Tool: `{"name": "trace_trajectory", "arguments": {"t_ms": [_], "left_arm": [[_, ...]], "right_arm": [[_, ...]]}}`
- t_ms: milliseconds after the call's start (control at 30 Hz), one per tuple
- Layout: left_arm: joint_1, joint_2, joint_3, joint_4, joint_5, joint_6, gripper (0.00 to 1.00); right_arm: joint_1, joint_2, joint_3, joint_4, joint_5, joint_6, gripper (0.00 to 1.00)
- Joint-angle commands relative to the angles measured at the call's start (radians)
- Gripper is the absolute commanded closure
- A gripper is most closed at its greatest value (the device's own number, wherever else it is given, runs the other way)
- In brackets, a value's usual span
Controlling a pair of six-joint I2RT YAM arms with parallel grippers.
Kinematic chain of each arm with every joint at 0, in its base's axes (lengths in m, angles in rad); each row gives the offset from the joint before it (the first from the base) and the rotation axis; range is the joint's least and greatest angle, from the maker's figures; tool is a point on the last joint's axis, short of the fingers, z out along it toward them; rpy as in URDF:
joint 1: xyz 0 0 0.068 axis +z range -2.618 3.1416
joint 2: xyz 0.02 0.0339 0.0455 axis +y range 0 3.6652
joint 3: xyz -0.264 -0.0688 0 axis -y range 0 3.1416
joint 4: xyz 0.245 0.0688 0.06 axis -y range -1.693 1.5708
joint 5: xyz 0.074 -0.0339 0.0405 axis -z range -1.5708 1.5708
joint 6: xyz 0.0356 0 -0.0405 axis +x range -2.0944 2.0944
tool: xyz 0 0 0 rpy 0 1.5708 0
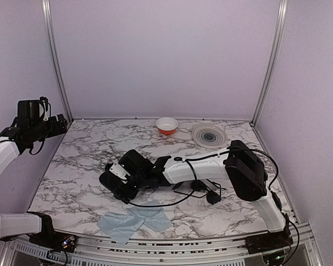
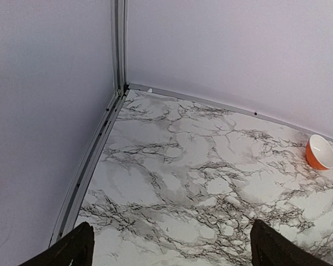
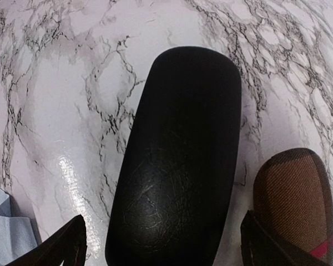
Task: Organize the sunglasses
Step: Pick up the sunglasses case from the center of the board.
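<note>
Right gripper (image 3: 162, 235): mine, spread over the black case (image 3: 177, 155);
Left gripper (image 2: 169, 246): spread, holding nothing;
Sunglasses (image 1: 212, 195): on the surface (image 1: 83, 166) under my right forearm (image 1: 200, 169); probably light, thin, easily bent; I'd pinch the bridge, not the lenses

The sunglasses (image 1: 213, 197) show only in the overhead view, and only in part. They lie on the marble worktop (image 1: 89, 166), right of its middle and toward the near edge, just under the forearm of the right arm (image 1: 200, 169), which hides part of them. What shows is small and black: two dark rounded patches (apparently the lenses) close together, with thin black lines by them. Whether those lines are the frame and temple arms or the arm's loose cables cannot be told, nor whether the pair is folded or open.
</note>
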Motion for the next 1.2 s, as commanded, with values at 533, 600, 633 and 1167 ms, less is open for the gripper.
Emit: {"name": "trace_trajectory", "arguments": {"t_ms": [533, 600, 633, 1167], "left_arm": [[0.004, 0.012, -0.012, -0.004, 0.024, 0.003, 0.01], [0.004, 0.014, -0.012, -0.004, 0.026, 0.002, 0.01], [0.004, 0.014, -0.012, -0.004, 0.025, 0.003, 0.01], [0.005, 0.011, -0.013, -0.002, 0.041, 0.006, 0.01]], "right_arm": [[0.007, 0.071, 0.105, -0.017, 0.024, 0.024, 0.1], [0.008, 0.076, 0.105, -0.015, 0.025, 0.029, 0.1], [0.007, 0.079, 0.106, -0.014, 0.026, 0.03, 0.1], [0.007, 0.074, 0.133, -0.033, -0.008, 0.029, 0.43]]}}
